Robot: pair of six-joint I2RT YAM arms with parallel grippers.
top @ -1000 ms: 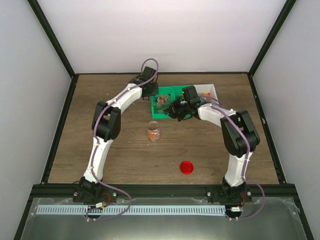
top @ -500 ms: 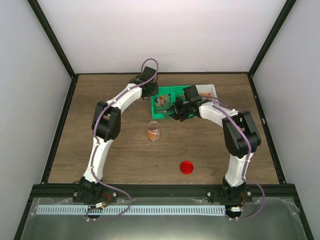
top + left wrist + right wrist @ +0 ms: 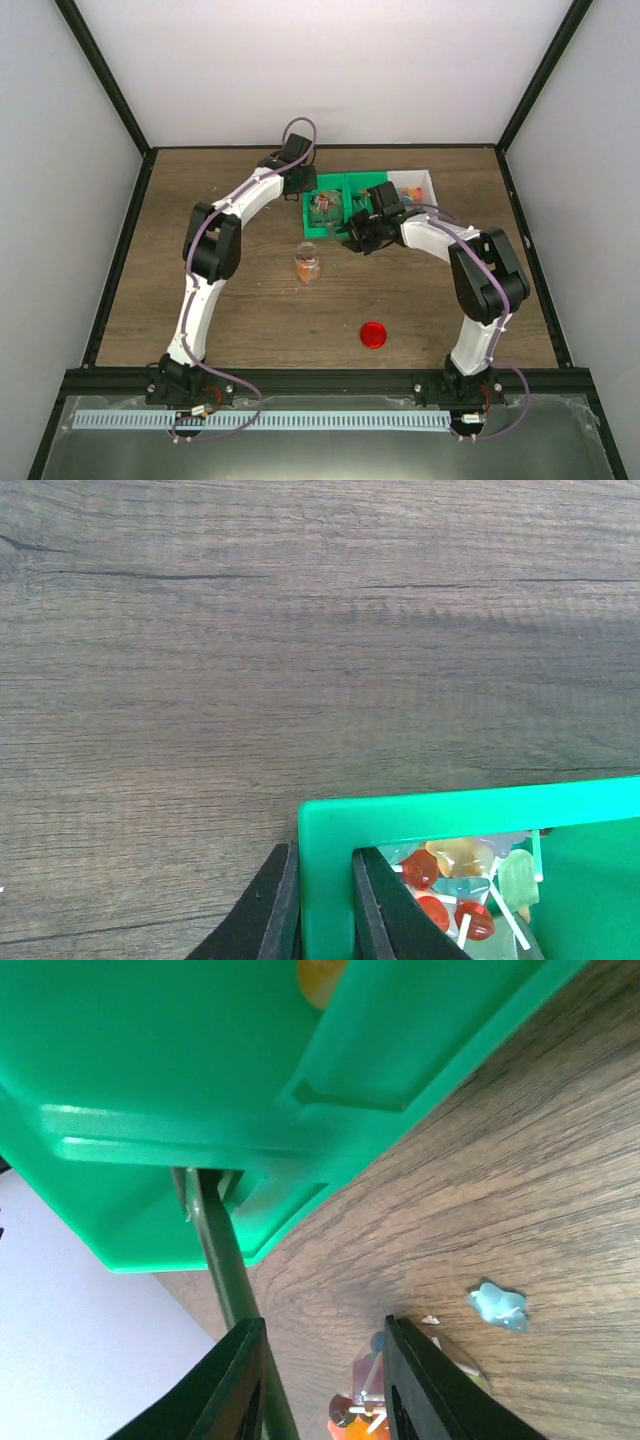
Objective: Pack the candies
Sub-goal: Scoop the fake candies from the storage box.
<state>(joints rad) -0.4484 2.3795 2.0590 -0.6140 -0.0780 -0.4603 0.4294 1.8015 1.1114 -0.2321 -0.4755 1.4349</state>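
Left gripper [image 3: 320, 885] is clamped on the tray [image 3: 480, 810], one finger outside its left wall and one inside. Candies [image 3: 450, 875], red, yellow and pale, some on white sticks, lie heaped just inside that wall. Right gripper [image 3: 325, 1335] hangs at the middle of the tray's near edge, jaws apart with nothing between them.

Under the tray is a dark wood-grain table [image 3: 420, 300], closed in by plain white walls [image 3: 330, 70] and black frame posts [image 3: 100, 70]. In front of the tray stands a jar [image 3: 308, 266] with orange candies in it. One blue candy [image 3: 498, 1306] lies loose on the wood between tray and jar. A red lid [image 3: 373, 334] lies well apart from the tray, nearer the arm bases. A white box [image 3: 418, 181] sits against the tray's right side.

From above, the right arm covers much of the tray's right half. The left wrist view cuts the tray off at the bottom and right. The right wrist view shows the jar's candies only at its bottom edge. A thin dark rod [image 3: 215, 1230] crosses the tray's corner; I cannot tell what it is.
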